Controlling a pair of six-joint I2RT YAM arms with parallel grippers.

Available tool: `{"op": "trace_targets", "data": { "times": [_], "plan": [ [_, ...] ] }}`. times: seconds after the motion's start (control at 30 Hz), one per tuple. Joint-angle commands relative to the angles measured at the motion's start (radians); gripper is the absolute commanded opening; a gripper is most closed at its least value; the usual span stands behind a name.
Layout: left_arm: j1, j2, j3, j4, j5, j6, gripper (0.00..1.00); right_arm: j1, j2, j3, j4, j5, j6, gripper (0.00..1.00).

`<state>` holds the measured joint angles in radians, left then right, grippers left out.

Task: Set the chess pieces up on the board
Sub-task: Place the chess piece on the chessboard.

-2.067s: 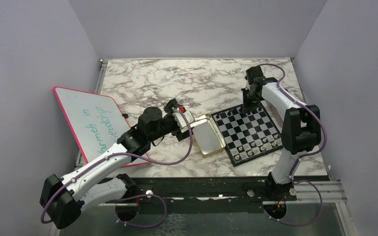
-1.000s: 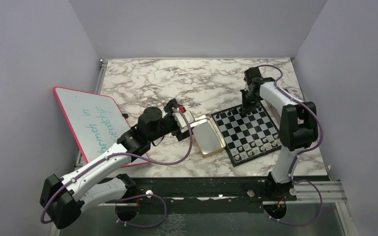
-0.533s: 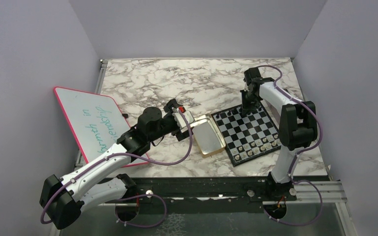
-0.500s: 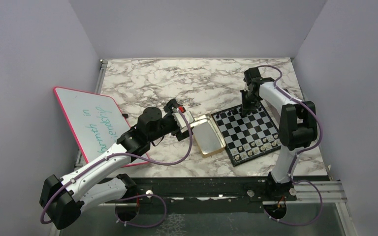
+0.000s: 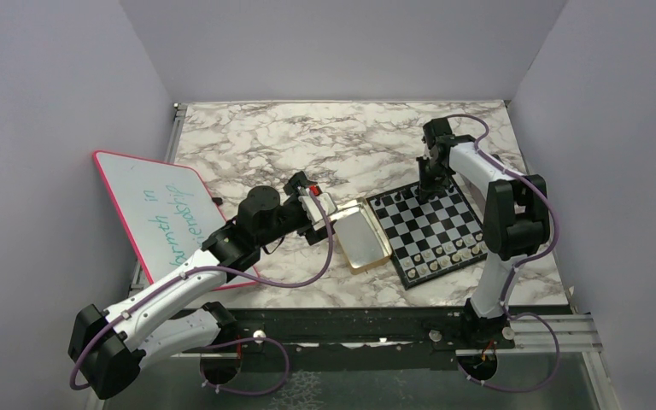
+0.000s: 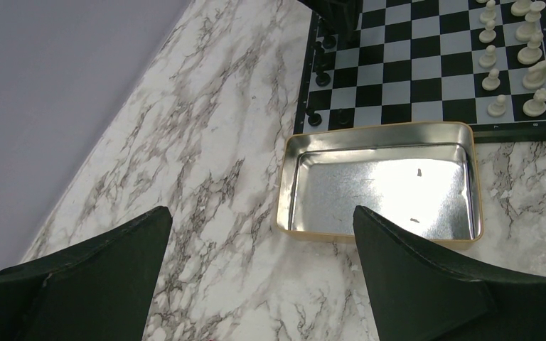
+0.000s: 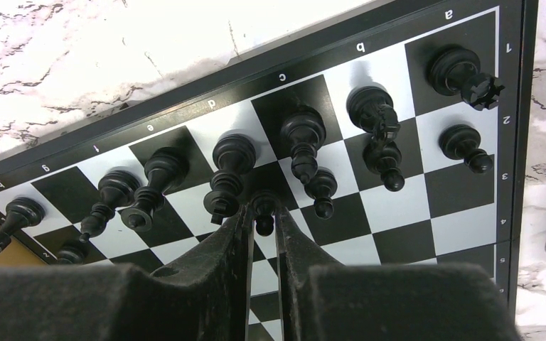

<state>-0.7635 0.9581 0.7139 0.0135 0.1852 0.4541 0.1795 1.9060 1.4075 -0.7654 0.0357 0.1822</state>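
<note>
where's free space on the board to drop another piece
The middle rows of the board, between the black pieces at the far edge and the white pieces at the near edge, are bare. Both end rows are crowded.

Right arm (image 5: 512,218) has lowered slightly over the right edge of the board (image 5: 444,224), with the right gripper (image 7: 263,227) at its far edge.

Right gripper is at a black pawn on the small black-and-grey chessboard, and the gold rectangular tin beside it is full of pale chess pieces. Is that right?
No. The gold rectangular tin is empty: the left wrist view shows its bare shiny floor. The pale chess pieces stand on the small black-and-grey chessboard. The right gripper is indeed at a black pawn.
</note>
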Motion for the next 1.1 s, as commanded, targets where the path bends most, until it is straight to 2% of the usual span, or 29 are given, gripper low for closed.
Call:
{"op": "trace_targets", "data": {
  "times": [0.0, 0.73, 1.07],
  "plan": [
    [-0.005, -0.021, -0.008, 0.017, -0.014, 0.008, 0.99, -0.005, 0.012, 0.033, -0.017, -0.025, -0.003, 0.23],
    [-0.005, -0.028, -0.011, 0.016, -0.028, 0.013, 0.99, -0.005, 0.035, 0.052, -0.028, -0.031, -0.006, 0.23],
    [-0.005, -0.031, -0.014, 0.019, -0.024, 0.013, 0.99, -0.005, -0.004, 0.045, -0.046, -0.041, -0.009, 0.25]
  ]
}}
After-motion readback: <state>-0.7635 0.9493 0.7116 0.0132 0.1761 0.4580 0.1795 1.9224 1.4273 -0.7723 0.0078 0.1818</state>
